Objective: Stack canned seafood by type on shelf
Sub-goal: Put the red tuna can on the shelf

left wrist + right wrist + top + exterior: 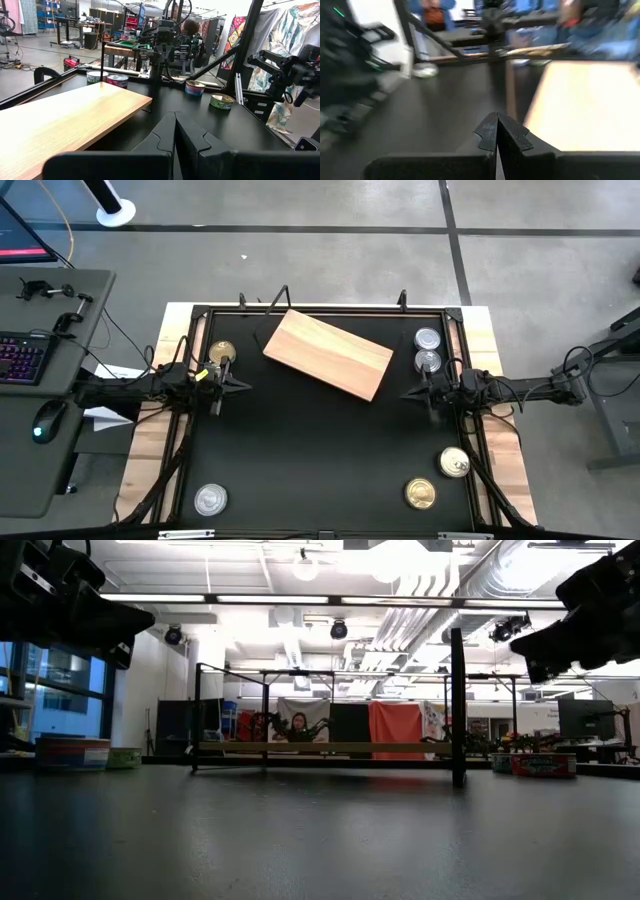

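Across the black table [320, 450] the six tins lie scattered and none sits on the shelf [328, 353], which rests askew near the far edge: a gold one [221, 352] far left, two silver [427, 350] far right, two gold [437, 478] near right, one silver [210, 499] near left. Nothing seems sorted yet. Left gripper [231, 375] and right gripper [413, 392] flank the board, jaws pressed together and empty, likely parked before a first pick.

No legible text, brand, number or sign in any view. The tins [116, 80] carry coloured side labels, but their print is too small to read; the board [328, 352] bears no marking.
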{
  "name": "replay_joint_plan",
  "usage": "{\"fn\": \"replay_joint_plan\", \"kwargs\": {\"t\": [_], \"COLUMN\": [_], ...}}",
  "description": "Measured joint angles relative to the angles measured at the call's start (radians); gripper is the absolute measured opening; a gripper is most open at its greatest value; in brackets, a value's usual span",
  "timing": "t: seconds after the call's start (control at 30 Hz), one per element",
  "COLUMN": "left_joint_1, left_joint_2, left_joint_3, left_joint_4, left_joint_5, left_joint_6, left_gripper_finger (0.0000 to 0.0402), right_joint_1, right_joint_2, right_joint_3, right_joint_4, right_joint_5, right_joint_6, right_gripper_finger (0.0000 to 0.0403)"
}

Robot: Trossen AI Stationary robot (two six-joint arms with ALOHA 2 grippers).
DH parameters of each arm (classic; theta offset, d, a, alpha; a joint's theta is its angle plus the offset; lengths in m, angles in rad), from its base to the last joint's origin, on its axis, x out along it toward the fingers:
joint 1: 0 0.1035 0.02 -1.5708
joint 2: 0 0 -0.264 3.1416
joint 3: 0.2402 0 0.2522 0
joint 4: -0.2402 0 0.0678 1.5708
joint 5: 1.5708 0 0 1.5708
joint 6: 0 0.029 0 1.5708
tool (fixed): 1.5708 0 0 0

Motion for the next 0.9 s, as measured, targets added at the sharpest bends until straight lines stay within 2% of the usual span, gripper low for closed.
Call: {"fn": "replay_joint_plan", "kwargs": {"t": [0.1,0.2,0.53,0.6,0.67,0.77,0.83,0.9], "left_joint_1": [0.000,0.000,0.000,0.000,0.000,0.000,0.000,0.000], "left_joint_2": [0.000,0.000,0.000,0.000,0.000,0.000,0.000,0.000], "left_joint_3": [0.000,0.000,0.000,0.000,0.000,0.000,0.000,0.000], "left_joint_4": [0.000,0.000,0.000,0.000,0.000,0.000,0.000,0.000], "left_joint_5": [0.000,0.000,0.000,0.000,0.000,0.000,0.000,0.000], "left_joint_6": [0.000,0.000,0.000,0.000,0.000,0.000,0.000,0.000], "left_gripper_finger": [0.0000,0.0000,0.0000,0.0000,0.0000,0.0000,0.0000,0.0000], "right_joint_1": [-0.005,-0.005,-0.005,-0.005,-0.005,-0.005,-0.005,-0.005], "right_joint_2": [-0.002,-0.002,-0.002,-0.001,-0.001,-0.001,-0.001,-0.001], "right_joint_3": [0.000,0.000,0.000,0.000,0.000,0.000,0.000,0.011], "right_joint_4": [0.026,0.033,0.039,0.095,0.217,0.403,0.508,0.569], "right_joint_5": [0.093,0.133,0.134,0.104,0.064,0.074,0.167,0.339], "right_joint_6": [-0.181,-0.278,-0.283,-0.192,-0.025,0.175,0.262,0.363], "right_gripper_finger": [0.0000,0.0000,0.0000,0.0000,0.0000,0.0000,0.0000,0.0000]}}
